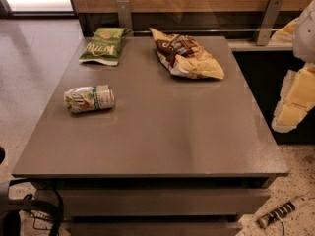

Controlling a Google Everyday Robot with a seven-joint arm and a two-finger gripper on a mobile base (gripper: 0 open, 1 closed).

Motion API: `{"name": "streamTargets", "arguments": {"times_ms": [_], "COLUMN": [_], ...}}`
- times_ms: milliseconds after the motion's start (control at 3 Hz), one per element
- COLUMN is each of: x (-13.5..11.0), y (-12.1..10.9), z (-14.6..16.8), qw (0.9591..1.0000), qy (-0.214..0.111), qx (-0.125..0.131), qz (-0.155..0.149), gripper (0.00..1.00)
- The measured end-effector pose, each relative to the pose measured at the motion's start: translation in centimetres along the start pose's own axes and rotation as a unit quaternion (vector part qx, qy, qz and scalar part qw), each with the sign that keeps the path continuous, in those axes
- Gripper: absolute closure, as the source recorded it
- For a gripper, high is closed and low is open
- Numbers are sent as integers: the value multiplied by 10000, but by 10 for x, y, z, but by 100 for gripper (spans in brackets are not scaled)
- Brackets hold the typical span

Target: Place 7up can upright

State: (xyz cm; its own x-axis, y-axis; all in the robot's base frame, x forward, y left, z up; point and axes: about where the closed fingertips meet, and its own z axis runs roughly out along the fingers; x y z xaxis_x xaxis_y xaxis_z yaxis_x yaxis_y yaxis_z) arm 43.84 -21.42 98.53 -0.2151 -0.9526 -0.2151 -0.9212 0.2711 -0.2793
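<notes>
Nearest us, the front edge of the flat grey-brown desk (172,132), and nothing lies on this stretch of it. A little further in sits the one that matters: the small dented white-and-green aluminium 7up can (89,98), lying on its side, well apart from the jaws and clear across the desk from them. The jaws hang at the end of the pale yellow-and-white robot arm (294,100), off the desk's side edge, above the dark gap there and touching nothing. Released or clenched? Released, wide open.

So this looks like the very opening step, the reach, with no grasp made yet. The next move calls for a long swing across the desk top, then a descent over the can's round body, lined up so it can be lifted and tipped onto its base.

Furthest back, the crumpled brown-and-yellow crisp bag (187,58) lies nearer the jaws than the flat green chip bag (102,45), which sits beyond the can; both look clear of the route.
</notes>
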Motion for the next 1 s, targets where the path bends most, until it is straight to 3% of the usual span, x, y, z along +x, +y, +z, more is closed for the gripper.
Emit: {"name": "streamTargets", "arguments": {"times_ms": [667,1000], "x": [-26,-68], "y": [-7,-11], "z": [-5,1], "qw": [9992,9951], "qy": [-280,-878], "qx": [90,13], "qz": [-280,-461], "gripper": [0,0]}}
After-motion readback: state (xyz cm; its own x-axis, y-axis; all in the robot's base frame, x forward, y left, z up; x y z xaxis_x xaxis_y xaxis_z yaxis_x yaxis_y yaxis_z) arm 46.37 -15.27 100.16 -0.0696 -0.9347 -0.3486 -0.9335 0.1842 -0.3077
